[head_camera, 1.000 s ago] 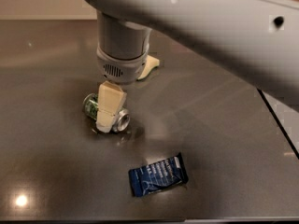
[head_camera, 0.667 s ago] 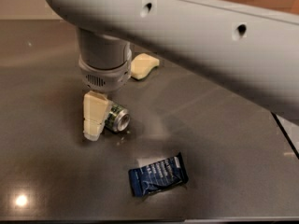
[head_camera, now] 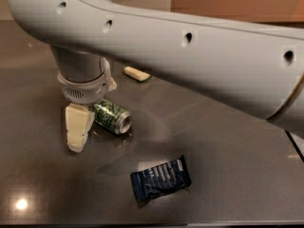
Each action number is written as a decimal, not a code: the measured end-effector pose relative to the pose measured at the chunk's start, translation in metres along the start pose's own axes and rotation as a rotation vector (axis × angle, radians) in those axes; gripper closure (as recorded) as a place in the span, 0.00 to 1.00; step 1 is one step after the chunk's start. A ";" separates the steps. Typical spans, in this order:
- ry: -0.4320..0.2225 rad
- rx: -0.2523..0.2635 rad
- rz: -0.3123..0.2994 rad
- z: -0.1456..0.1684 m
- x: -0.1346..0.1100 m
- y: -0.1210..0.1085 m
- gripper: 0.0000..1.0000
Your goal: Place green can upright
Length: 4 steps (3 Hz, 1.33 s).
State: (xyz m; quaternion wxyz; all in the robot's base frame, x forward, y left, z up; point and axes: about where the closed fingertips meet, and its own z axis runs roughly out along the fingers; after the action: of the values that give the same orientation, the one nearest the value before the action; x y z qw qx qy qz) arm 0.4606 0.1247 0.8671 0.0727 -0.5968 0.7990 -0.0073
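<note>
The green can [head_camera: 111,117] lies on its side on the dark table [head_camera: 228,146], with its silver end pointing to the front right. My gripper [head_camera: 80,129] hangs from the big grey arm [head_camera: 190,56] and reaches down to the table just left of the can, close against its rear end. The can's far end is partly hidden behind the gripper.
A dark blue snack bag [head_camera: 160,179] lies flat in front of the can, to its right. A small cream object [head_camera: 137,73] lies on the table behind the can. The arm covers most of the upper view. The table's right edge [head_camera: 295,144] shows at far right.
The gripper has moved from in front of the can to its left side. The can's silver end still points to the front right. The snack bag has not moved.
</note>
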 end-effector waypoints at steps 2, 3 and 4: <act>0.011 -0.032 0.052 0.022 -0.015 -0.012 0.00; 0.006 -0.041 0.084 0.026 -0.017 -0.024 0.18; 0.003 -0.046 0.098 0.029 -0.017 -0.030 0.41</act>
State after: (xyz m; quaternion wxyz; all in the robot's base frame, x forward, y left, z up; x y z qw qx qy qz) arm 0.4979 0.1346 0.8438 0.0583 -0.5586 0.8273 0.0138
